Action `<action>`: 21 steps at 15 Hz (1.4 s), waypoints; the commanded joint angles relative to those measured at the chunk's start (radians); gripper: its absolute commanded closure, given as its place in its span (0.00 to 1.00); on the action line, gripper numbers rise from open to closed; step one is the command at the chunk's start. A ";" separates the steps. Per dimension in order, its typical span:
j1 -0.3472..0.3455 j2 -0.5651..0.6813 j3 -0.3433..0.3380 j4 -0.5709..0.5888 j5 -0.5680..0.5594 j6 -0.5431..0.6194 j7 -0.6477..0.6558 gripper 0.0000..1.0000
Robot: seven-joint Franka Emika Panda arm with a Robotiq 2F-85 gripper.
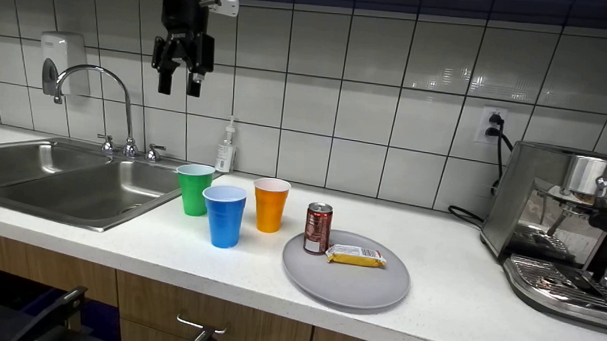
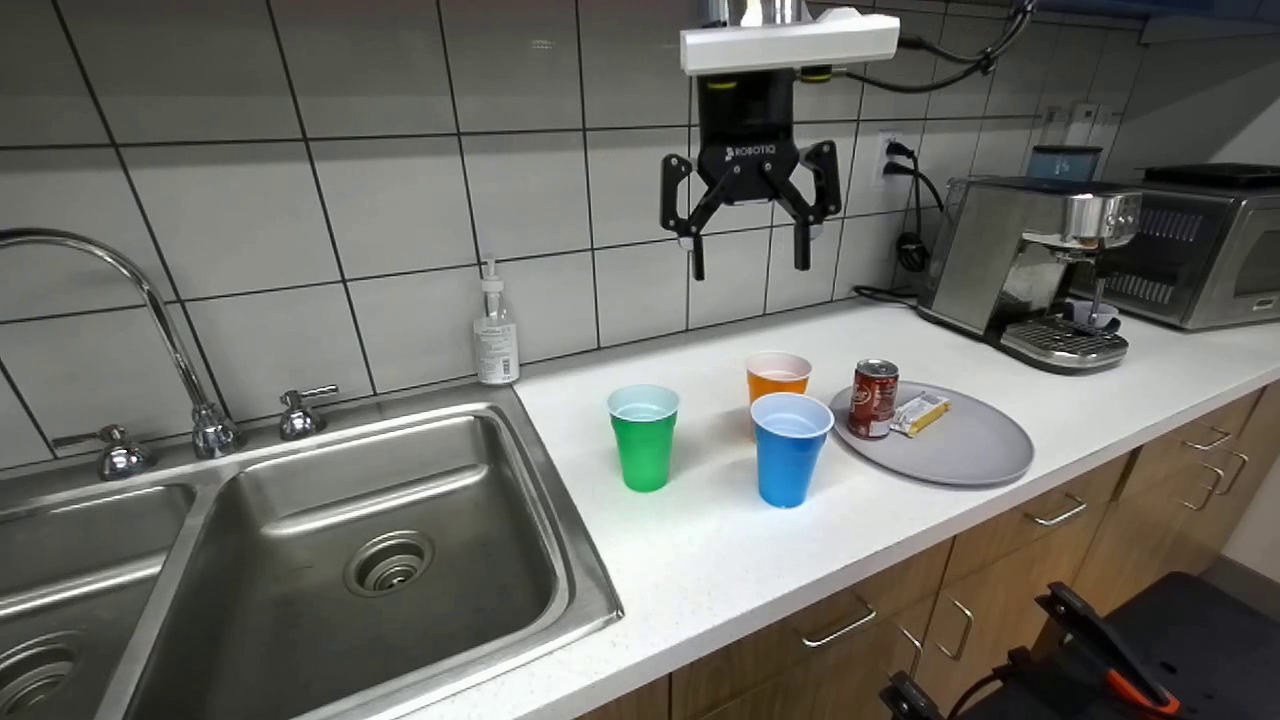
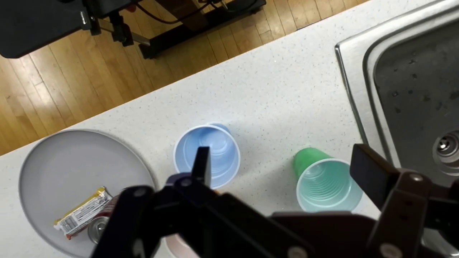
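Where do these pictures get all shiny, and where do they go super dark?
In both exterior views, bright streaks shine in the metal sink; in an exterior view, tiny glints speckle a wall tile; in the wrist view, the pincer looks nearly black, and the counter is softly shadowed between the blue cup and the green cup.

green cup (image 1: 195, 194), blue cup (image 1: 224, 219), orange cup (image 1: 270, 209) stand upright, close together.
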 commanded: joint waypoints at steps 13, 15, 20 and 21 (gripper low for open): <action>-0.099 0.097 -0.109 0.045 -0.075 0.121 0.281 0.00; -0.107 0.099 -0.120 0.043 -0.098 0.135 0.325 0.00; -0.128 0.105 -0.141 0.037 -0.194 0.179 0.434 0.00; -0.132 0.109 -0.147 0.034 -0.210 0.190 0.448 0.00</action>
